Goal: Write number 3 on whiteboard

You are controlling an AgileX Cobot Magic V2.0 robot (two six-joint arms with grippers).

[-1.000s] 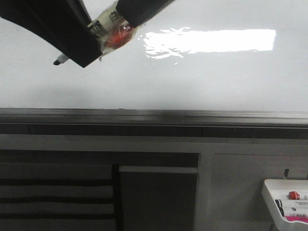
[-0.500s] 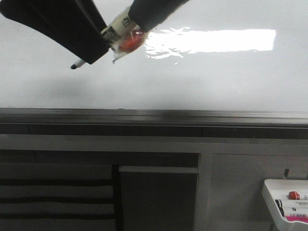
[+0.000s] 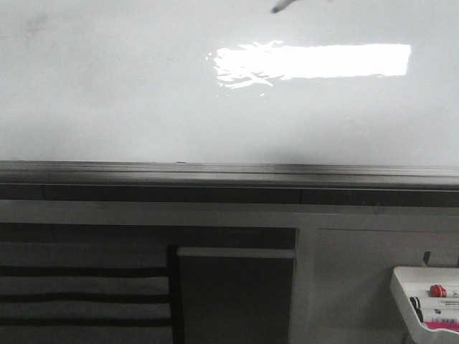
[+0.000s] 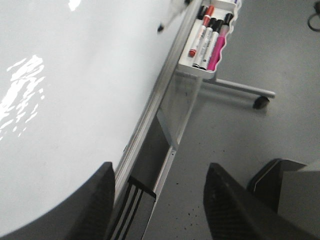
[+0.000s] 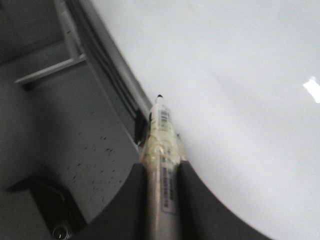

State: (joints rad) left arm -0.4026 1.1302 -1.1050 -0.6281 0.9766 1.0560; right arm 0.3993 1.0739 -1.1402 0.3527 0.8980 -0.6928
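The whiteboard (image 3: 215, 107) fills the upper front view, glossy white with a grey bottom rail (image 3: 215, 172); no number 3 shows on it. Only the black marker tip (image 3: 281, 6) shows at the top edge of the front view. In the right wrist view my right gripper (image 5: 161, 172) is shut on the marker (image 5: 161, 130), whose black tip points along the whiteboard (image 5: 240, 90). My left gripper (image 4: 160, 200) is open and empty, beside the whiteboard (image 4: 75, 90) near its rail; the marker tip (image 4: 161, 28) shows far off.
A small white marker tray (image 3: 427, 294) with several markers hangs at the lower right; it also shows in the left wrist view (image 4: 210, 35). The board stand's frame (image 3: 237, 287) is below the rail. A castor wheel (image 4: 260, 102) stands on the grey floor.
The right arm with the marker has moved up and right, out of the front view; only the marker tip remains at the top edge.
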